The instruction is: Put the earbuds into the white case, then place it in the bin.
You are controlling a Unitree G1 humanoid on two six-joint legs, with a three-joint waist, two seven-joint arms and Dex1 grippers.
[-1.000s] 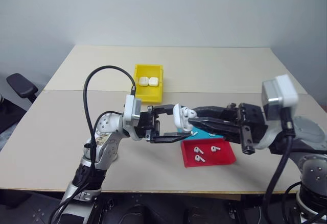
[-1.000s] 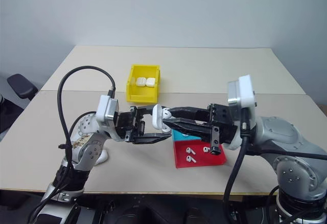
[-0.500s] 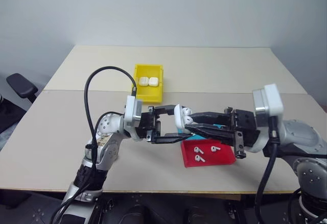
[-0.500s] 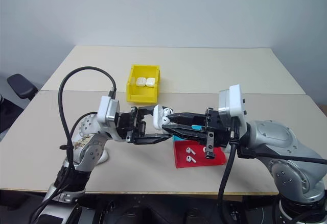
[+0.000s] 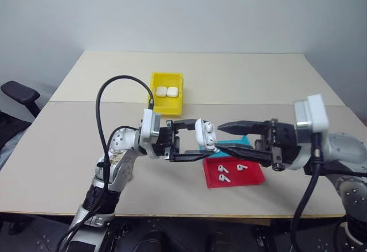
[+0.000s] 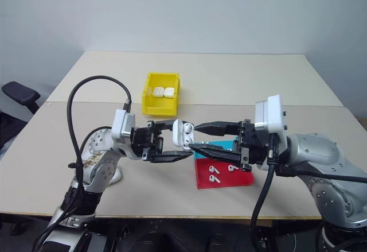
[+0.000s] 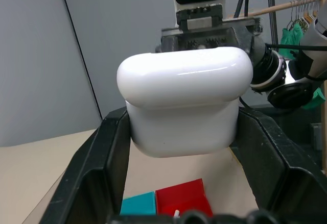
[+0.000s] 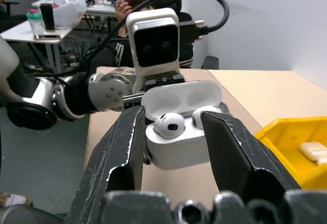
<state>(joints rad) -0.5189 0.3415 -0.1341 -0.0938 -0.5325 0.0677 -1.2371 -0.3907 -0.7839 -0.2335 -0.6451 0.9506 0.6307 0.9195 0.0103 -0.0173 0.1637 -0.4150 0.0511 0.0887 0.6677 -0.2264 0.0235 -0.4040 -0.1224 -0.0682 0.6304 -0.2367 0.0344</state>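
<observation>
Left tool (image 5: 184, 141) clamped on open white case (image 5: 205, 135), held above tabletop (image 5: 86, 148), earbuds (image 8: 169, 123) seemingly seated. Right tool (image 5: 229, 137) parted, empty, beside lid. Press lid closed squarely; bin (image 5: 167, 94) beyond.

White case (image 5: 205, 134): lid open, two earbuds (image 8: 169, 123) seated inside, held above the surface. Loose earbuds (image 5: 223, 169): three lying in the red tray section. Yellow bin (image 5: 167, 93): upright, containing two closed white cases.
</observation>
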